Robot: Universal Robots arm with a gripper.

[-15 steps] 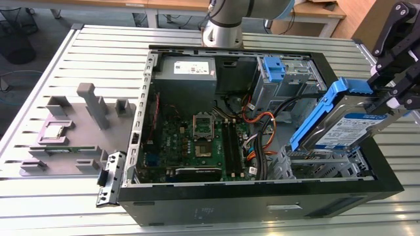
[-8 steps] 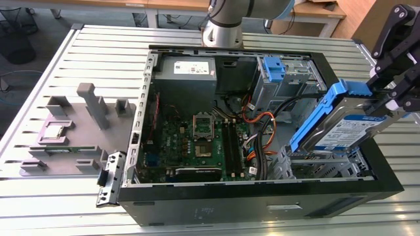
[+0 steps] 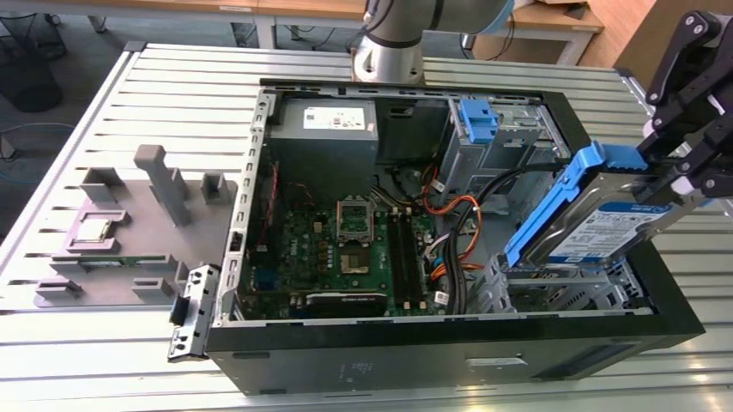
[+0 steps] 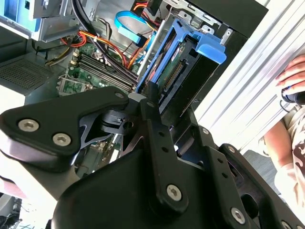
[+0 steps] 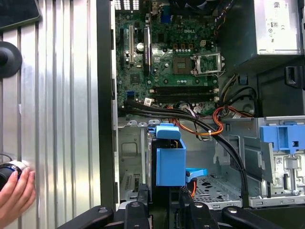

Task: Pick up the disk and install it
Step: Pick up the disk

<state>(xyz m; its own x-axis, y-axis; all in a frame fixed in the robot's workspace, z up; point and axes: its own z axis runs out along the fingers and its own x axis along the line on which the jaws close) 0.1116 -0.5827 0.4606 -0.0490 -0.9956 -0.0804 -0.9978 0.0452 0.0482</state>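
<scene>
The disk, a silver drive with a blue-and-white label in a bright blue carrier, hangs tilted over the open computer case at the exterior view's right. My gripper is shut on its upper end. Directly under the disk lies the metal drive cage. In the first wrist view the blue carrier stands edge-on between my fingers, with the cage floor beyond it. In the second wrist view the disk sits ahead of my gripper, its connector edge showing.
Orange and black cables run beside the cage. Another blue carrier sits in the far bay next to the power supply. A grey fixture stands left of the case. A person's hand rests on the slatted table.
</scene>
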